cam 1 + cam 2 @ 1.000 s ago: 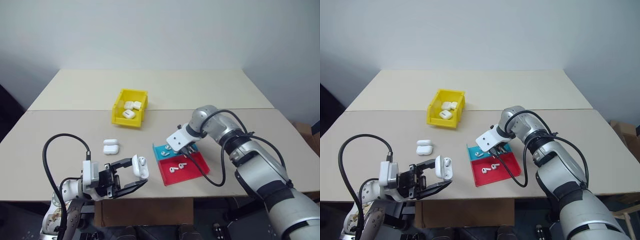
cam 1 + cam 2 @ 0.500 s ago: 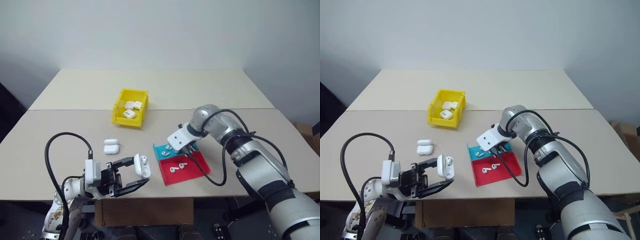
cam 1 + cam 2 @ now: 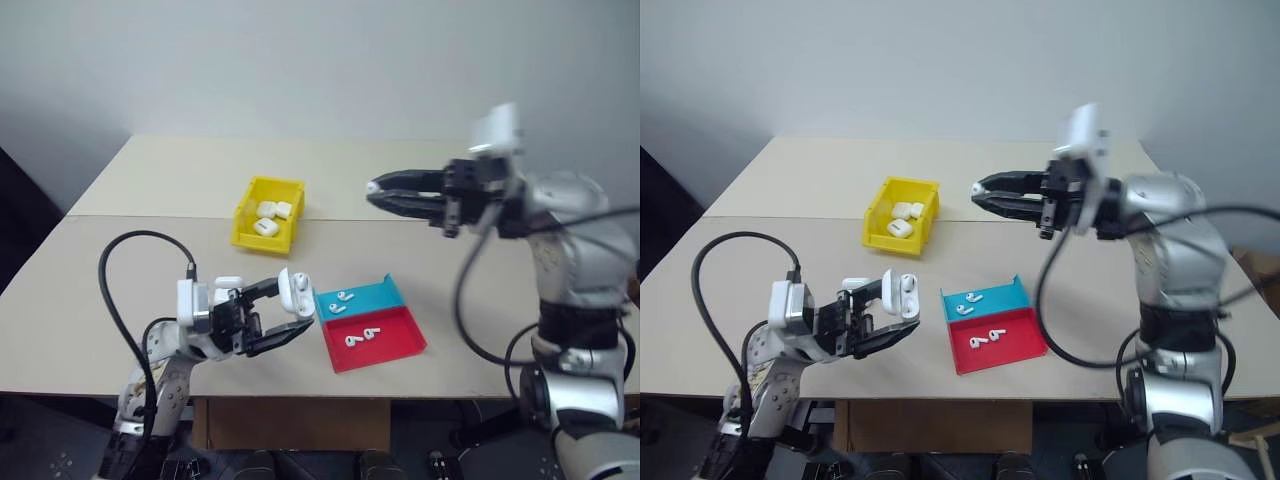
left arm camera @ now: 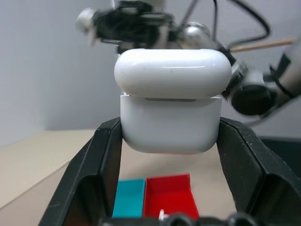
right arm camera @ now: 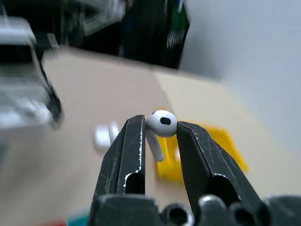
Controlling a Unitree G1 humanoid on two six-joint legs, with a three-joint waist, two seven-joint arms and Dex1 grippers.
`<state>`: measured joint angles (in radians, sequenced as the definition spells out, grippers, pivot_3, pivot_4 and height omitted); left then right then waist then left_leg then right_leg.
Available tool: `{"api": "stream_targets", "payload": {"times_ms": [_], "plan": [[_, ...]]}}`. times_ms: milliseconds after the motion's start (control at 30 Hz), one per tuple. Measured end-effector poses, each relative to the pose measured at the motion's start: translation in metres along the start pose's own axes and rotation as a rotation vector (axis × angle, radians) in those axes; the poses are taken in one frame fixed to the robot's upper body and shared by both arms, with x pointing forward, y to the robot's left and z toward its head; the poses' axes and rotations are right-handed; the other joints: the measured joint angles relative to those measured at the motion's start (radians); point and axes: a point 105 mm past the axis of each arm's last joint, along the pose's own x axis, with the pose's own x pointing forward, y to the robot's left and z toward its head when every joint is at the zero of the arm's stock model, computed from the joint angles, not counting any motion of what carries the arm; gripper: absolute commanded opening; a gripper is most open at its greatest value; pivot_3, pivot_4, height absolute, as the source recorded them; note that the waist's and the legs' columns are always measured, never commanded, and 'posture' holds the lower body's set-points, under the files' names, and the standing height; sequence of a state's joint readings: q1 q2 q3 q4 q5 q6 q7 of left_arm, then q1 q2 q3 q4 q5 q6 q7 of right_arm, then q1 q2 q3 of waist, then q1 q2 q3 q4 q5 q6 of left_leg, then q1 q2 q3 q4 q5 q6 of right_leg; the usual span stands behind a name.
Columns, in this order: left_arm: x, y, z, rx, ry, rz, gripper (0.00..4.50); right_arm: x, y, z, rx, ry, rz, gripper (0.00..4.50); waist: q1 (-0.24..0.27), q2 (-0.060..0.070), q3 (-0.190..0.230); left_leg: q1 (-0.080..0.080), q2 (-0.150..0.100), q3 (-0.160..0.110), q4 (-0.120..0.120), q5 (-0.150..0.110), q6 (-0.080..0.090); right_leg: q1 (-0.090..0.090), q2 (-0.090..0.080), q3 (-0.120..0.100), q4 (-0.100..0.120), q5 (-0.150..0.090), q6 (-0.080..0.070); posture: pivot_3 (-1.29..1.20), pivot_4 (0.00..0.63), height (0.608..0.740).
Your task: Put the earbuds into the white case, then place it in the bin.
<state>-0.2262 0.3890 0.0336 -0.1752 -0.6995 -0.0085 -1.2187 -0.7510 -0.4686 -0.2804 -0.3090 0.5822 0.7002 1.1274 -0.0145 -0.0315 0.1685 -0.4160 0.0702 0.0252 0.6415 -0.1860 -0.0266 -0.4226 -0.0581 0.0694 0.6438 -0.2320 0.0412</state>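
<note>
- Bench (image 3: 150, 260) carries the yellow bin (image 3: 246, 227), holding closed cases.
- Left end effector (image 3: 884, 318) clamps the white case (image 4: 170, 107), lid open, above the bench's near edge.
- Right end effector (image 5: 160, 136) pinches one earbud (image 5: 160, 125), raised high over the red tray (image 3: 380, 343).

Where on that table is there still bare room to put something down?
The far half of the table behind the yellow bin is bare, and so is the right side beyond the red tray and blue tray. It is crowded near the front between the left hand and those trays.
</note>
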Motion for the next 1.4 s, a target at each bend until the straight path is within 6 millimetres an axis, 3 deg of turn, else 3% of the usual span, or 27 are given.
{"api": "stream_targets", "payload": {"times_ms": [100, 200, 300, 633, 1400], "plan": [[0.006, 0.004, 0.000, -0.018, -0.017, -0.029, 2.75, -0.010, 0.025, -0.016, 0.076, -0.048, -0.060, 1.26, -0.005, 0.000, 0.000, 0.000, 0.000, 0.000, 0.000, 0.000, 0.000, 0.000, 0.000, 0.001, 0.000, -0.002, 0.004, 0.00, 0.150, 0.740], [0.013, 0.009, -0.003, -0.046, -0.030, -0.049, 2.75, -0.005, 0.042, -0.020, 0.094, -0.104, -0.112, 1.26, -0.014, 0.001, 0.000, 0.001, 0.000, 0.000, 0.001, 0.000, 0.000, 0.000, 0.001, 0.001, 0.001, -0.003, 0.006, 0.00, 0.150, 0.740], [0.018, 0.010, -0.004, -0.054, -0.043, -0.072, 2.75, 0.000, 0.053, -0.014, 0.075, -0.160, -0.123, 1.26, -0.020, 0.000, 0.000, 0.001, 0.000, -0.001, 0.001, 0.000, 0.000, 0.001, 0.001, 0.001, 0.001, -0.003, 0.007, 0.00, 0.150, 0.740], [0.024, 0.014, -0.012, -0.075, -0.035, -0.112, 2.75, 0.015, 0.075, -0.027, 0.193, -0.201, -0.070, 1.26, -0.027, 0.000, -0.001, 0.000, -0.001, -0.002, 0.001, 0.000, 0.000, 0.001, 0.000, 0.000, -0.001, -0.003, 0.006, 0.00, 0.150, 0.740], [0.021, 0.014, -0.017, -0.083, -0.022, -0.102, 2.75, 0.025, 0.082, -0.062, 0.270, -0.086, 0.014, 1.26, -0.028, 0.000, -0.001, 0.000, -0.001, -0.002, 0.001, 0.000, 0.000, 0.001, 0.001, 0.000, -0.001, -0.003, 0.007, 0.00, 0.150, 0.740]]}}
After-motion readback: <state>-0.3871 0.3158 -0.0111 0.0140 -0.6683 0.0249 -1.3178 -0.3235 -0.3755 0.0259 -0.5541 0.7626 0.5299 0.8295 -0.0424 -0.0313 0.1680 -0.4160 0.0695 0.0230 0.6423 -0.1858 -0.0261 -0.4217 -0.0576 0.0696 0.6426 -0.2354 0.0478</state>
